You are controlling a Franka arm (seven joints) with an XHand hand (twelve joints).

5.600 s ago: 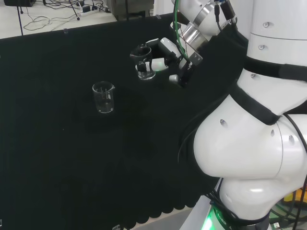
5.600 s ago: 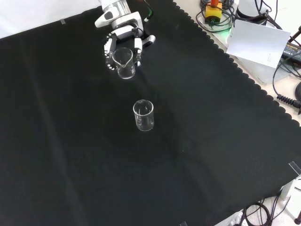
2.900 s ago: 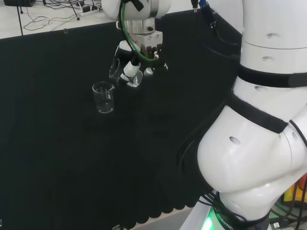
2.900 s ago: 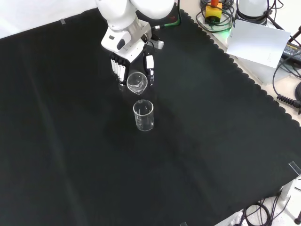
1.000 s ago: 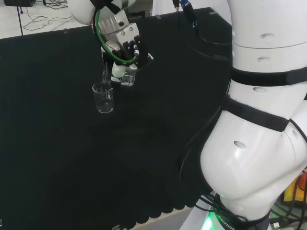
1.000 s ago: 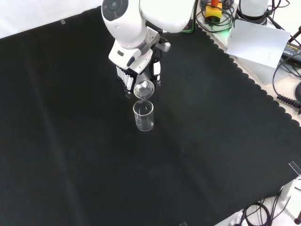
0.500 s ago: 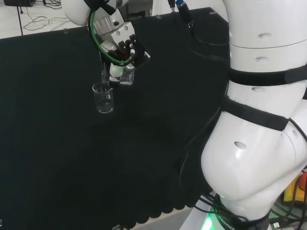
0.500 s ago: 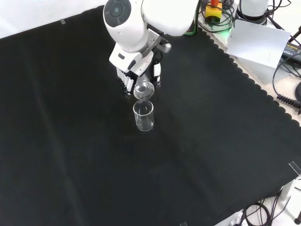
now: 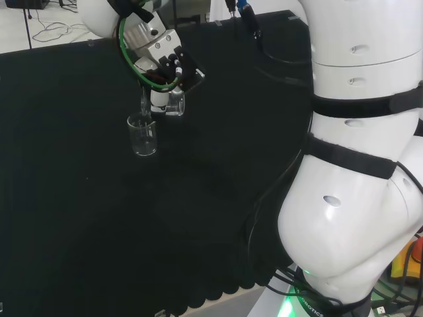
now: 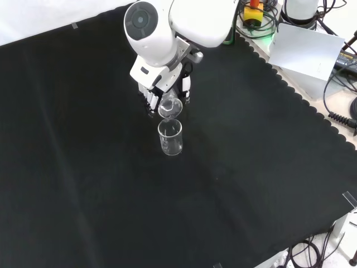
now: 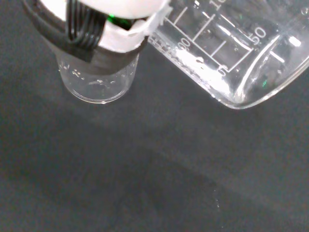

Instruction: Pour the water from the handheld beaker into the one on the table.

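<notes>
Black cloth covers the table [image 10: 83, 167], and out on it, left of the arm in the head view, stands the receiving beaker [image 9: 143, 135], upright and clear, sitting on the cloth. Right above it and a touch to the right, the robot hand [image 9: 162, 79] has its fingers curled round the handheld beaker [image 9: 173, 104], pinching it and tipping it steeply so its lip points down at the standing one's mouth. From the front view, the tilted beaker [image 10: 170, 107] hangs just behind and above the rim of the receiving beaker [image 10: 170, 137], the two rims very near, touching or not I cannot tell. Up close in the wrist view, the held beaker's graduated wall [image 11: 231, 58] lies on its side, no water to be seen inside, beside the standing beaker [image 11: 96, 79].
</notes>
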